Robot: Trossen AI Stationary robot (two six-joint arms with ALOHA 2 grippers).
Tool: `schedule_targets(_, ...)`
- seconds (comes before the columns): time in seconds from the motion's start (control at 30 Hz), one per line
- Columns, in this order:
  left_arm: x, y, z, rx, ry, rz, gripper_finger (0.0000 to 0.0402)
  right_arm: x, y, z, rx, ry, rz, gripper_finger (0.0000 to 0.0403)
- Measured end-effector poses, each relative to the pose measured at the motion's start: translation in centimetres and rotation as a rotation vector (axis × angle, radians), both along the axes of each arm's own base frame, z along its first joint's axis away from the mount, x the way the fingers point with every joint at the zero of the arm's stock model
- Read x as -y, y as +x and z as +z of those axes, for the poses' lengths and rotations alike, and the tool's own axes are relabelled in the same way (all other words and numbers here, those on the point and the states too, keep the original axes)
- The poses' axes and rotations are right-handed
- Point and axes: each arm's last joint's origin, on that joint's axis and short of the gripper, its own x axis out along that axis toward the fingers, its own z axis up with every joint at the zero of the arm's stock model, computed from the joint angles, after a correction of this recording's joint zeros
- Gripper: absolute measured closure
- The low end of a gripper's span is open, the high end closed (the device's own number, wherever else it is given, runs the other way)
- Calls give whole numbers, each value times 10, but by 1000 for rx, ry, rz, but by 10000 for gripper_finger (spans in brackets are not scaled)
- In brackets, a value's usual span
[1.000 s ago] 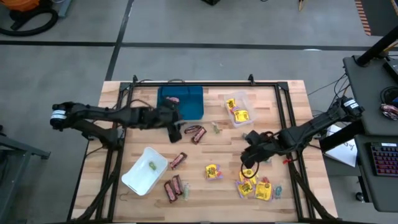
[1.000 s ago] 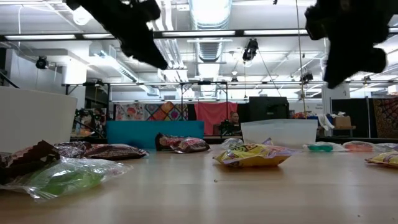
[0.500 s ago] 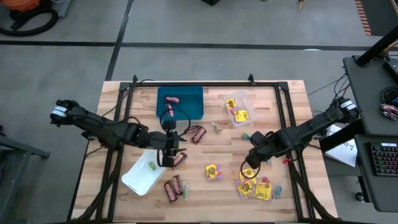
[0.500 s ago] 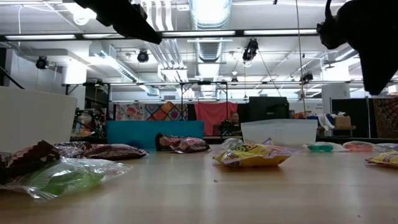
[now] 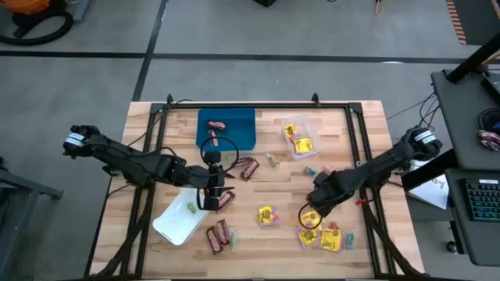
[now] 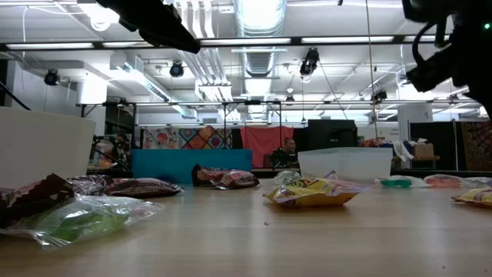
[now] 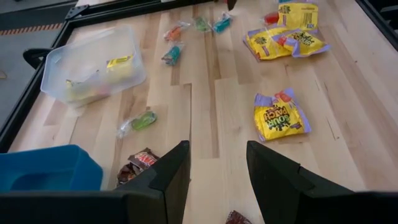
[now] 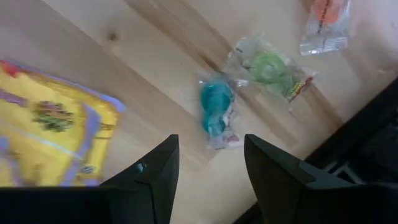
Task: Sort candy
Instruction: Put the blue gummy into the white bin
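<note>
Left tool (image 5: 209, 200): you see it well above the tabletop (image 5: 273, 238), between the white tray and the blue tray; its fingers (image 7: 165, 177) stand apart with bare wood in the gap, holding nothing.
Right tool (image 5: 310, 209): it hangs above the yellow packets near the tabletop's front; its fingers (image 8: 152, 174) are spread with nothing between them.
Brown-red bar by left tool (image 5: 224, 200): lies below the left tool's tips; they do not touch.
Brown-red bars, front (image 5: 217, 236): a small group lies past the left tool, toward the front edge, near the white tray.
Brown-red bars, middle (image 5: 248, 168): two lie between the left tool and the blue tray's corner.
White tray (image 5: 180, 217): just beside the left tool, with one green sweet (image 5: 190, 208) inside.
Blue tray (image 5: 238, 136): beyond the left tool, with two brown-red bars (image 5: 217, 125) in it.
Clear tray (image 5: 297, 125): well apart from the right tool, toward the far edge, holding yellow packets (image 5: 301, 144).
Yellow packets, front (image 5: 320, 236): a cluster lies directly under and beside the right tool.
Single yellow packet (image 5: 267, 215): lies between the two tools.
Pastel sweets (image 8: 214, 109): a teal and a green one lie side by side ahead of the right tool's fingers.
</note>
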Motion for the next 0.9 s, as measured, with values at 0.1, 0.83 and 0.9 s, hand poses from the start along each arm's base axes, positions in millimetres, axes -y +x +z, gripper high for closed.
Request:
schedule_targets(0.1, 0, 0, 0, 0, 0, 0, 260, -2, 3, -12, -55, -3, 51, 230)
schedule_targets(0.83, 0, 0, 0, 5, -40, 25, 260, -7, 11, -63, -184, 67, 197, 334)
schedule_targets(0.9, 0, 0, 0, 7, -68, 45, 260, -7, 10, -59, -171, 69, 199, 362)
